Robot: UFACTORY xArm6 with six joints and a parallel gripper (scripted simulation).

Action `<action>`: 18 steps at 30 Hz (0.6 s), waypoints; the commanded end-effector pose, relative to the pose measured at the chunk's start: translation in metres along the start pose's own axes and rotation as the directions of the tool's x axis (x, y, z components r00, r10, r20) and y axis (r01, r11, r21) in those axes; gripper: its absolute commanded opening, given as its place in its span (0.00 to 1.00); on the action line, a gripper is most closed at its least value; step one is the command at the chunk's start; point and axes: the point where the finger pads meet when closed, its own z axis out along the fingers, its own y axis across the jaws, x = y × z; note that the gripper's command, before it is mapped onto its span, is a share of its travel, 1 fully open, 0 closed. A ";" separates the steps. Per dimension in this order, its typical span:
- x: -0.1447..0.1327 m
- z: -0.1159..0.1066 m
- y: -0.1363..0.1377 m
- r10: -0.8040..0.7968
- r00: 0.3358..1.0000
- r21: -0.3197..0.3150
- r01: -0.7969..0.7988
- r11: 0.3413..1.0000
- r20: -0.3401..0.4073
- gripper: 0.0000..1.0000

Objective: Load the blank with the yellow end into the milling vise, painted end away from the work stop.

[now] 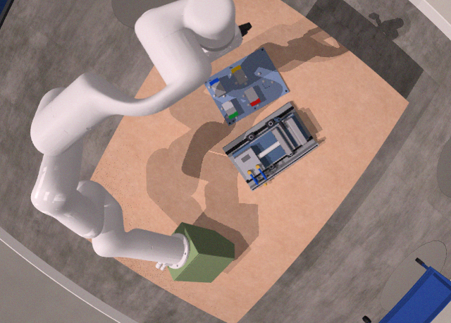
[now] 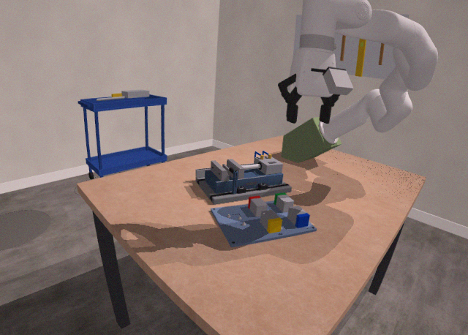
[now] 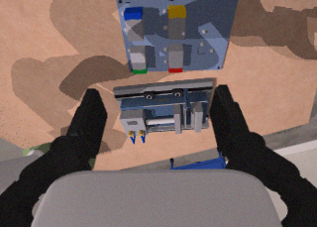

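Observation:
The blank with the yellow end (image 1: 240, 77) (image 2: 268, 217) (image 3: 176, 27) lies on the blue infeed plate (image 1: 280, 82) (image 2: 234, 236) (image 3: 220, 19), its yellow end at the plate edge farthest from the vise. The vise stands beside the plate; its fixed jaw (image 1: 298, 130) (image 2: 218, 170) (image 3: 198, 119) and moving jaw (image 2: 235, 168) (image 3: 178, 120) are apart, with no blank seen between them. The work stop (image 2: 235, 181) is an upright rod at their plate-side end. My gripper (image 2: 308, 121) (image 3: 157, 99) is open and empty, high above the table; the top view shows only one finger.
Blanks with blue (image 1: 213, 81) (image 2: 302, 219) (image 3: 133, 13), red (image 1: 255, 101) (image 2: 254, 201) (image 3: 175, 69) and green (image 1: 232, 114) (image 2: 280, 198) (image 3: 140, 71) ends share the plate with small pins. Hoses (image 1: 261, 172) (image 3: 143, 139) rise from the vise's other end block. A green pedestal (image 1: 206, 264) (image 2: 309, 142) carries the arm.

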 end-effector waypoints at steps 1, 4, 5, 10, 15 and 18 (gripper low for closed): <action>-0.018 -0.002 0.000 0.002 1.000 -0.004 -0.002 1.000 -0.001 1.00; -0.033 -0.002 -0.001 0.002 1.000 -0.004 -0.002 1.000 -0.001 1.00; -0.038 -0.002 -0.001 0.002 1.000 -0.004 -0.002 1.000 -0.001 1.00; -0.043 -0.002 -0.001 0.002 1.000 -0.004 -0.002 1.000 -0.001 1.00; -0.055 -0.002 -0.002 0.001 1.000 -0.004 -0.001 1.000 -0.001 1.00; -0.072 -0.002 -0.002 0.002 1.000 -0.004 -0.002 1.000 -0.001 1.00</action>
